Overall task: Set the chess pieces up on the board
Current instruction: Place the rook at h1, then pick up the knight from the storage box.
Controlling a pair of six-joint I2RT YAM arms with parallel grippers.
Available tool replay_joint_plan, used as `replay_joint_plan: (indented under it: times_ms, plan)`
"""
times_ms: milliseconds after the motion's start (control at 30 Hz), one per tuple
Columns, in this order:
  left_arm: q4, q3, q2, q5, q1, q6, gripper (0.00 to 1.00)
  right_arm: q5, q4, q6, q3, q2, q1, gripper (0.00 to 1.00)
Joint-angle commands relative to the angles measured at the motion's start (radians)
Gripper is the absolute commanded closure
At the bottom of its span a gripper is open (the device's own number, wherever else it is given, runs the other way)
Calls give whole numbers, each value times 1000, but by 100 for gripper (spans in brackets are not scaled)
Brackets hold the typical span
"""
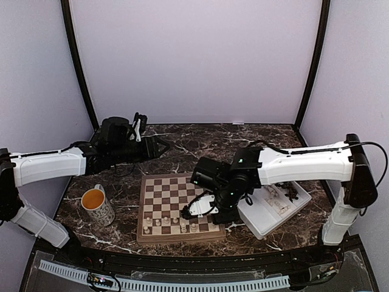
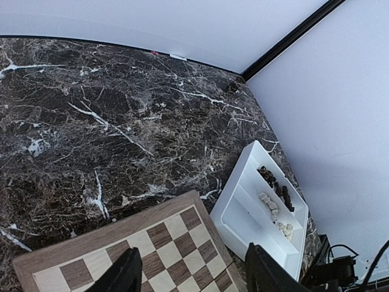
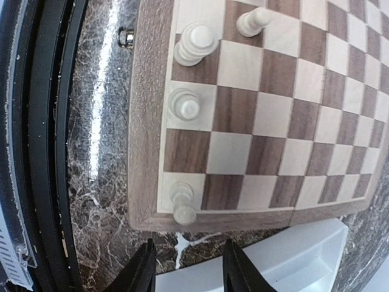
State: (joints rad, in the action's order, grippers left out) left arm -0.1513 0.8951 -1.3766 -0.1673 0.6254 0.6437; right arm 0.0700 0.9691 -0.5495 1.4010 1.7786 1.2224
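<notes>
Several cream chess pieces stand near the board edge.

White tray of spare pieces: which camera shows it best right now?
Left wrist: the white tray shows nearly whole, compartments and pieces visible. Top external shows it partly hidden under the right arm. Right wrist catches only one corner at the bottom edge.
</notes>
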Motion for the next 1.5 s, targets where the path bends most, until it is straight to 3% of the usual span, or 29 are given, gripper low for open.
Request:
replay_joint_plan:
  times_ms: [0,267,500,733,1100,1467]
  plan:
    - [37,41,40,4,-6,-71,39,-62,23,-9,-28,-155,-95,60]
    - [56,170,-30,-216,9,-240,41,-208,-58,-24,-299,-408,-495,64]
    - [96,245,-74,-243,40,-241,44,-251,-107,-3,-446,-473,-764,71]
    - [143,306,-124,-223,44,-209,45,-190,-178,24,-537,-408,-791,74]
    - [203,339,-138,-179,44,-210,46,-152,-223,42,-508,-292,-793,77]
    - [211,344,-156,-169,44,-205,46,-185,-186,39,-532,-235,-793,69]
